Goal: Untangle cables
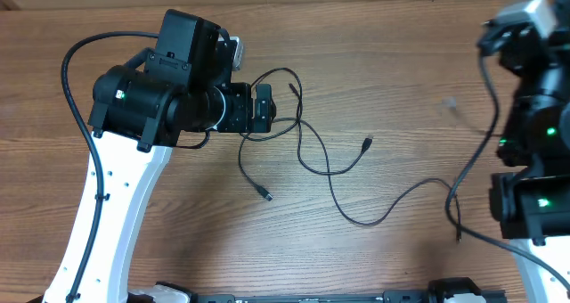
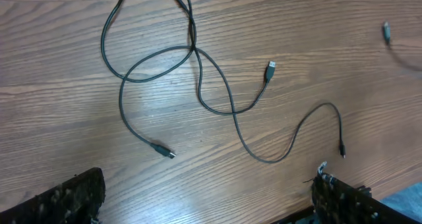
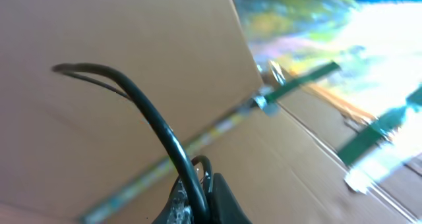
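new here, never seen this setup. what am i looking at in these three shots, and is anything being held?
It is a robot with two arms at a wooden table, each arm ending in a two-finger gripper.

The overhead view looks straight down. The left arm's gripper hovers at the edge of the thin black cables, which lie crossed in loose loops. The right arm sits at the table's edge.

The left wrist view looks down from that arm: the dark blocks at the bottom are its own fingers, spread wide with nothing between them. It shows the same cables, with a silvery plug tip.

The right wrist view is blurred, aimed away from the table; its gripper is closed on a cable.

One black cable appears to be held.
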Available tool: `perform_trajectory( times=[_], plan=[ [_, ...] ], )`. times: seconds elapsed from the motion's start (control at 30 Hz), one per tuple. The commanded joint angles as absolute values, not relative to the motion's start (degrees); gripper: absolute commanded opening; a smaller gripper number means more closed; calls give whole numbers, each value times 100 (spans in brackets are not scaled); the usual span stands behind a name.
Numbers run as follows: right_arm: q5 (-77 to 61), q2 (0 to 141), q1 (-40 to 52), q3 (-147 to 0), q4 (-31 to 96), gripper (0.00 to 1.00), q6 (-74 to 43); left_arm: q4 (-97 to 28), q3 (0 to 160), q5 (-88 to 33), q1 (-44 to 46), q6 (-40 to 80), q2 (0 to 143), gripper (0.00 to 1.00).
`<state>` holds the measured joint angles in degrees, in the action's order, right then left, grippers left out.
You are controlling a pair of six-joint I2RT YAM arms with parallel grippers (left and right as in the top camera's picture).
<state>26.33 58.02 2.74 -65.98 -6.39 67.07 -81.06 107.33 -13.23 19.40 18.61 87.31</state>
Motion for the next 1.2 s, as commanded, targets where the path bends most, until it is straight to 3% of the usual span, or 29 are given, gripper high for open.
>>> perform_trajectory(
  times=[0.0, 0.17, 0.4, 0.7, 0.87, 1.0, 1.07, 1.1, 1.13, 1.17],
  plan=[
    [2283, 5852, -296, -6648, -683, 4, 6425, -8101, 10739, -1288, 1914, 1778, 8750, 100],
    [1658, 6375, -1640, -6648, -864, 4, 5242, -8101, 10739, -1288, 1914, 1778, 8750, 100],
    [2134, 7642, -3179, -6648, -801, 4, 3127, -8101, 10739, -1288, 1914, 1778, 8750, 100],
    [2137, 8847, -4191, -6648, -666, 4, 2397, -8101, 10739, -1288, 1914, 1778, 8750, 100],
    [1977, 9161, -4932, -6648, -519, 4, 1114, -8101, 10739, -1288, 1914, 1778, 8750, 100],
    [869, 9605, -5662, -6648, 233, 4, 5, -8101, 10739, -1288, 1914, 1778, 8750, 100],
    [440, 9793, -5841, -6648, 456, 14, -456, -8101, 10739, -1288, 1914, 1778, 8750, 100],
    [47, 9948, -5937, -6648, 683, 31, -829, -8101, 10739, -1288, 1914, 1778, 8750, 100],
    [-121, 9998, -5951, -6648, 788, 37, -945, -8101, 10739, -1288, 1914, 1778, 8750, 100],
    [-298, 10027, -5948, -6648, 904, 56, -1011, -8101, 10739, -1288, 1914, 1778, 8750, 100]
  ],
)
